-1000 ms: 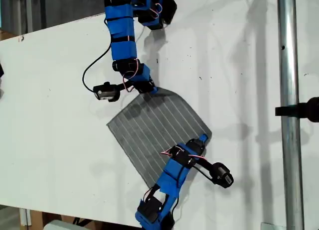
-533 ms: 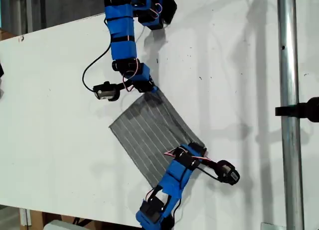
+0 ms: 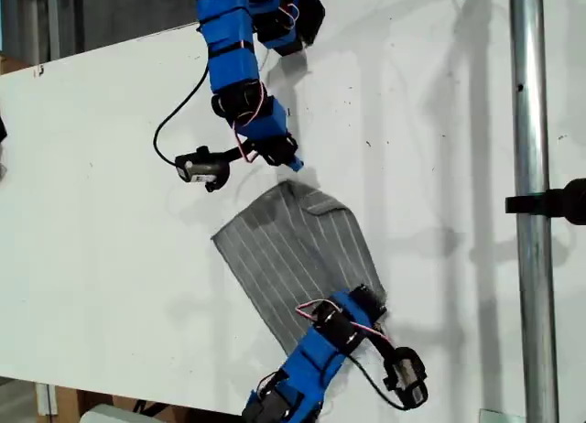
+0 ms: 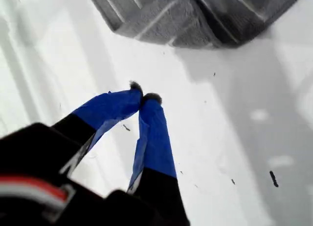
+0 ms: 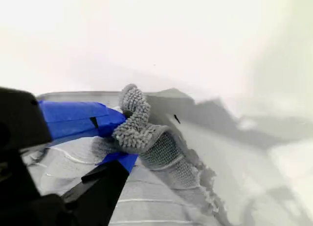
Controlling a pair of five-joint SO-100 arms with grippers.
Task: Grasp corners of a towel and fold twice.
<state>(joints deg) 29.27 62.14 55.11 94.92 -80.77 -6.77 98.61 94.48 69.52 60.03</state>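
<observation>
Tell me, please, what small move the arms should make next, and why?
Probably reopen my first gripper and bring it back to the towel's near corner. Its jaws are shut on nothing, clear of the cloth, while my second gripper is clamped on bunched fabric at the opposite end.

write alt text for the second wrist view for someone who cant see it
My second gripper, its fingers wrapped in blue tape, is shut on a bunched corner of the grey striped towel. The rest of the towel lies on the white table.

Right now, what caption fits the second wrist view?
My second end effector pinches a bunched corner of the grey towel.
</observation>
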